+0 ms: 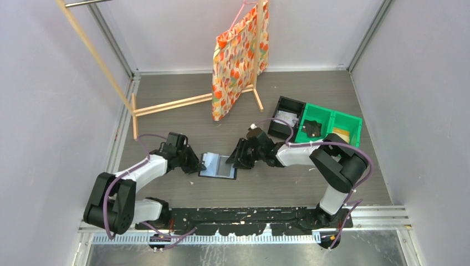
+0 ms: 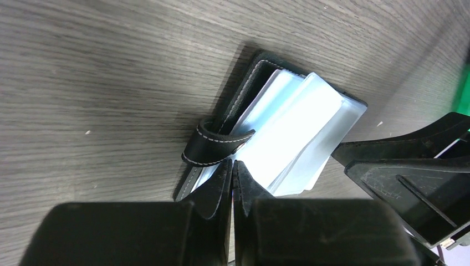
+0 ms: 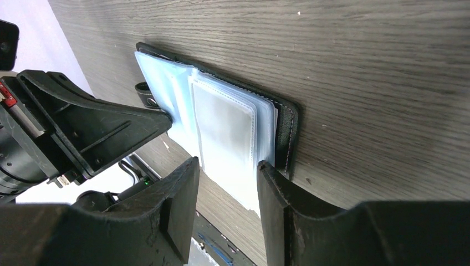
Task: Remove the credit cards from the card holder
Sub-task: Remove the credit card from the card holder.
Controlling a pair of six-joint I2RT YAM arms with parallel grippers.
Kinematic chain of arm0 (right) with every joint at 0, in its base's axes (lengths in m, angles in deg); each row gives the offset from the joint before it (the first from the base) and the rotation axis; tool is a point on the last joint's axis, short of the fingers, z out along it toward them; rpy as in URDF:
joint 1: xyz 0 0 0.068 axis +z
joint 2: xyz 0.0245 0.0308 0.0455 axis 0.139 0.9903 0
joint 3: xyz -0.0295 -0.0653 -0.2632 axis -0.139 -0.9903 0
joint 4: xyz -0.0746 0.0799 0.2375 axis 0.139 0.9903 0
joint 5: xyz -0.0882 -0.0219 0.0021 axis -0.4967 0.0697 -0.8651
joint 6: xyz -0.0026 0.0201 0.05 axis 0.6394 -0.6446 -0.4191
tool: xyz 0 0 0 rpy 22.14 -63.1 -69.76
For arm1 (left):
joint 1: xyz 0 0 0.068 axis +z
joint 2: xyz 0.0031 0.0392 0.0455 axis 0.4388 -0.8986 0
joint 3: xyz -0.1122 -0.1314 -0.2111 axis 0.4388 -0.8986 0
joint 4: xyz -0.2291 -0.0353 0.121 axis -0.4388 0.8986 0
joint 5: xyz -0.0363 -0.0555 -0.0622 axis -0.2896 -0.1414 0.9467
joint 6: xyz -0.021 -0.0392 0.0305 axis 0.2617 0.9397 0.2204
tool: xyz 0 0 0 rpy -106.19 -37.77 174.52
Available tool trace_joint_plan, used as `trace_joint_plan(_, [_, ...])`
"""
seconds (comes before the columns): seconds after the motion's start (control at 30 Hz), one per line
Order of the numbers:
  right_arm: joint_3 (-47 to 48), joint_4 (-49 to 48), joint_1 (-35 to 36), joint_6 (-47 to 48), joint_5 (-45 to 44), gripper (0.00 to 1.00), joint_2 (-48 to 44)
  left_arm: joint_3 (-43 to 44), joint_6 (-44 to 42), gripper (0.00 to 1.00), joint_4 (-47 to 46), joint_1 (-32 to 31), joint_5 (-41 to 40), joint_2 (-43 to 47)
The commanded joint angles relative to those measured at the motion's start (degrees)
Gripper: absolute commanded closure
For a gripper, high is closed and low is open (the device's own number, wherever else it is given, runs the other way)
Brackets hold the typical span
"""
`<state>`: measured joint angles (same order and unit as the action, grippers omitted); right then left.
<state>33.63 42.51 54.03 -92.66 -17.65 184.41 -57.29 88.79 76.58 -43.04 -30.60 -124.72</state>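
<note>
The holder [image 1: 219, 165] lay open and flat on the table [image 1: 332, 88], just beyond the arm bases, with its clear sleeves [image 3: 183, 94] facing up. The left gripper [image 2: 233, 166] sat at the holder's 9 o'clock. It was closed tight, tips down at the holder's edge beside the tab [image 2: 213, 147]. Whether a sleeve edge was nipped between them could not be told. The right gripper [image 3: 226, 165] was at the holder's 3 o'clock, its jaws parted about halfway. They straddled the free edge of the top sleeve and were not closed on anything. A pale card [image 3: 224, 130] seemed to sit inside that sleeve.

The card would likely be light, thin, stiff and slick. The sleeves looked soft and floppy, so they would probably lift and fold with any pull. The holder itself seemed light enough to slide on the wood unless pinned at the tab side.

The best hold was probably the card's own edge at the pocket mouth, pinched across its flat faces and drawn straight out along the pocket. Which side the mouth was on could not be told. A pinch on sleeve and card together would likely drag the whole holder.

Farther off, a black bin [image 1: 289, 100] and a green bin [image 1: 346, 115] stood at 2 o'clock. A patterned bag [image 1: 235, 66] hung at 12.
</note>
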Motion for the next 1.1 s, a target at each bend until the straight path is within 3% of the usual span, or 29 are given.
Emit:
trace_joint_plan(0.0, [0.7, -0.2, 0.5, -0.9, -1.5, 0.52, 0.9, -2.0, -1.7, 0.96, -0.2, 0.1, -3.2, -3.9])
trace_joint_plan(1.07, [4.6, -5.3, 3.7, 1.7, 1.9, 0.55, -2.7, -2.6, -1.7, 0.97, -1.1, 0.1, -1.6, -3.8])
